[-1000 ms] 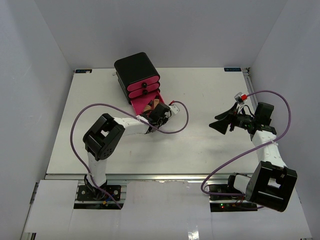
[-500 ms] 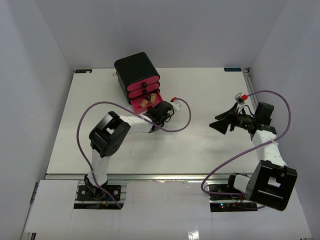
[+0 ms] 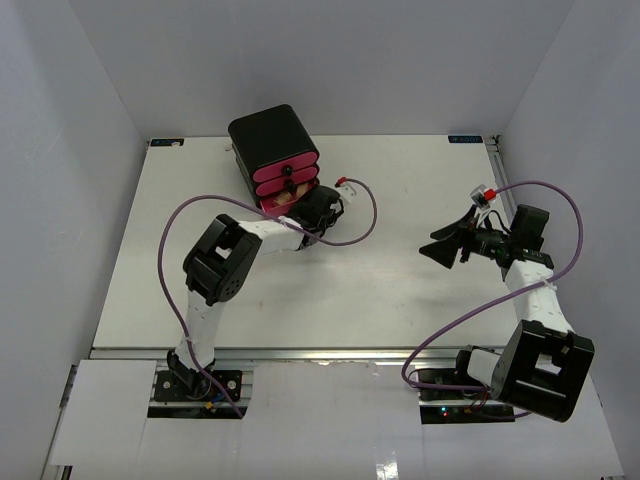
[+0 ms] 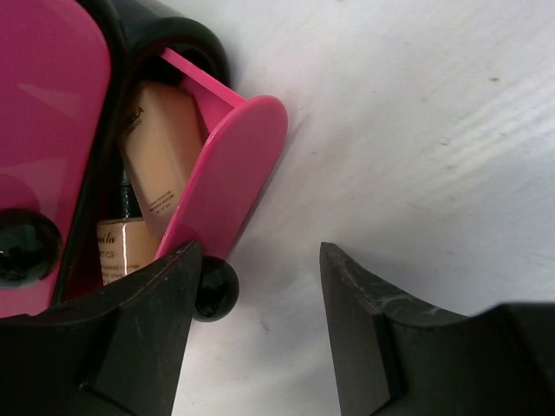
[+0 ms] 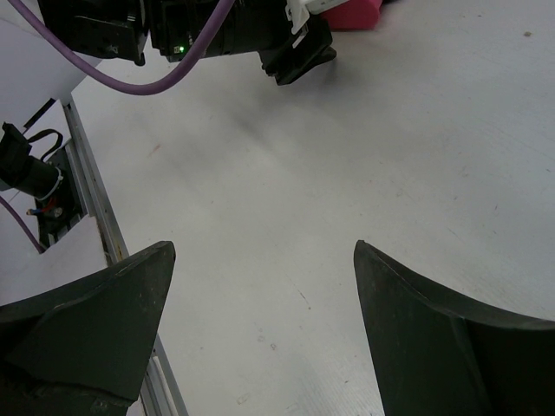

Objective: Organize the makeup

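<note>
The black box (image 3: 272,135) with pink drawers stands at the back of the table. Its bottom drawer (image 4: 234,165) is partly open. Inside it lie makeup items: an orange tube (image 4: 160,147) and a small tan bottle (image 4: 117,251). My left gripper (image 4: 260,260) is open right in front of this drawer. The drawer's black knob (image 4: 214,289) sits against the inner side of the left finger, with bare table between the jaws. From above, the left gripper (image 3: 318,207) is at the box's front. My right gripper (image 3: 440,247) hovers open and empty over the right side of the table.
The upper pink drawers (image 3: 285,172) are closed. A purple cable (image 3: 350,232) loops from the left wrist over the table's middle. In the right wrist view, the right gripper (image 5: 264,251) looks over bare table toward the left arm (image 5: 217,26). Grey walls enclose the table.
</note>
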